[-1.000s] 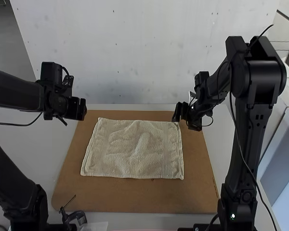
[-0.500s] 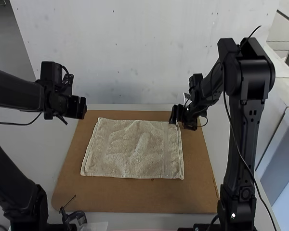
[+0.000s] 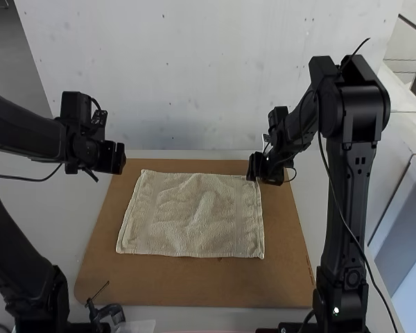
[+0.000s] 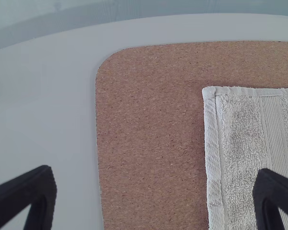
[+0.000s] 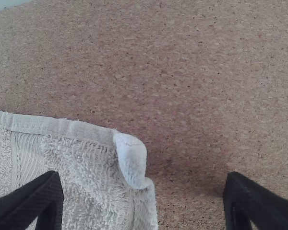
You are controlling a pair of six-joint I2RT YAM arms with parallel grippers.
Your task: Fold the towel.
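Soft, diffuse light; in the right wrist view a dim shadow (image 5: 212, 184) touches the board (image 5: 206, 96) beside the right end effector (image 3: 254, 168).

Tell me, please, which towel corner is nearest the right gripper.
The far right corner: it alone is by the right gripper, the others well away.

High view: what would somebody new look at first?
Probably the pale towel, spread out in the middle of the brown board. Then the big black left arm and right arm, one on each side. The right gripper is at the towel's far right corner.
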